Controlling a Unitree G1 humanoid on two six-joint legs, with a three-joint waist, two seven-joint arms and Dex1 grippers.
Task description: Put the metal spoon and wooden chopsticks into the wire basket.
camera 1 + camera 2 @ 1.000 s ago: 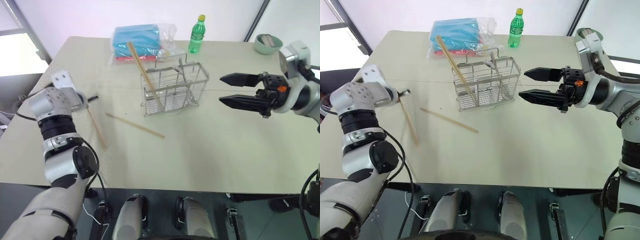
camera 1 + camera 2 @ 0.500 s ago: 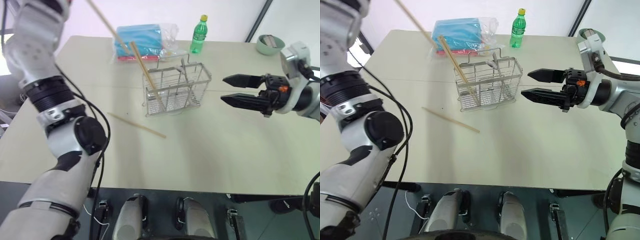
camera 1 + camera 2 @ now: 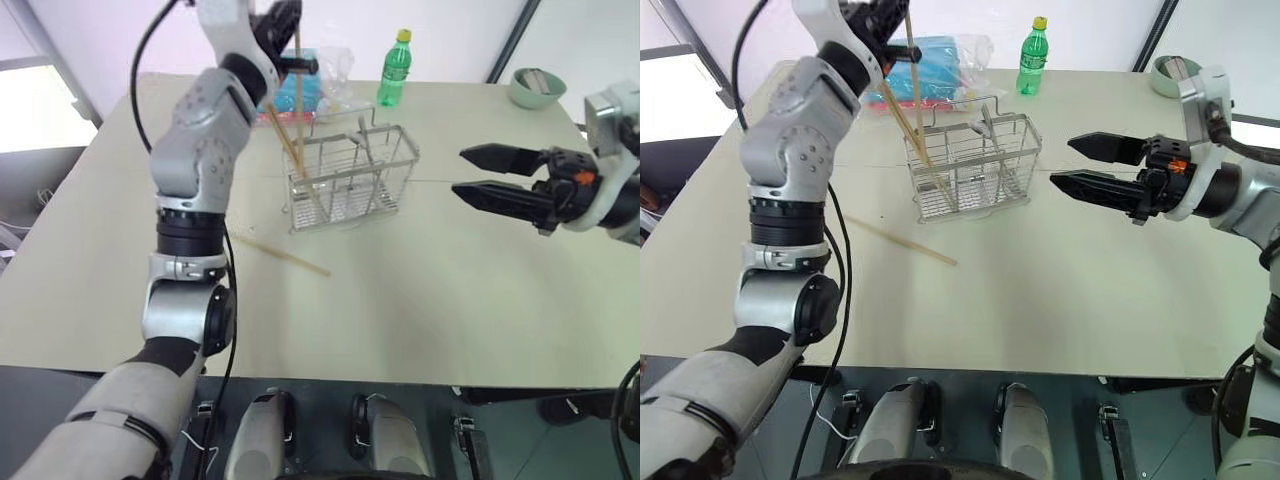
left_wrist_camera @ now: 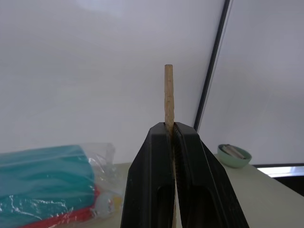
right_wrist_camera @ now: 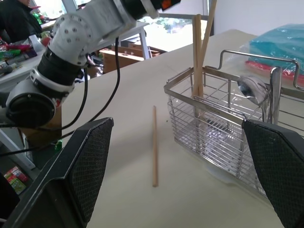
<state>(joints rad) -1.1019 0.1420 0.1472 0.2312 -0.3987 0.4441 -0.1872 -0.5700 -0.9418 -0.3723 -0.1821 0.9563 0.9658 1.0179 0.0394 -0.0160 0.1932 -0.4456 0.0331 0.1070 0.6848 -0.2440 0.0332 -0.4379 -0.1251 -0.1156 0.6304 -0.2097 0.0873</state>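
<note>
Holding a chopstick (image 3: 298, 90), left end effector (image 3: 285, 25) above wire basket (image 3: 350, 175) containing spoon (image 5: 253, 89); right end effector (image 3: 478, 172) wide

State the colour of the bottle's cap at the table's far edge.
Yellow, on a green bottle; clearest in the left eye view.

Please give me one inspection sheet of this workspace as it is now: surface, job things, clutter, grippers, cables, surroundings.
Surface: beige table, bare in front.
Job's things: wire basket upright, two chopsticks leaning in it, spoon inside; loose chopstick lying on table.
Clutter: green bottle, bagged teal cloth, green bowl.
Grippers: left gripper shut on held chopstick, upright over basket; right gripper open, beside basket.
Cables: black cable along left arm.
Surroundings: white wall.
</note>
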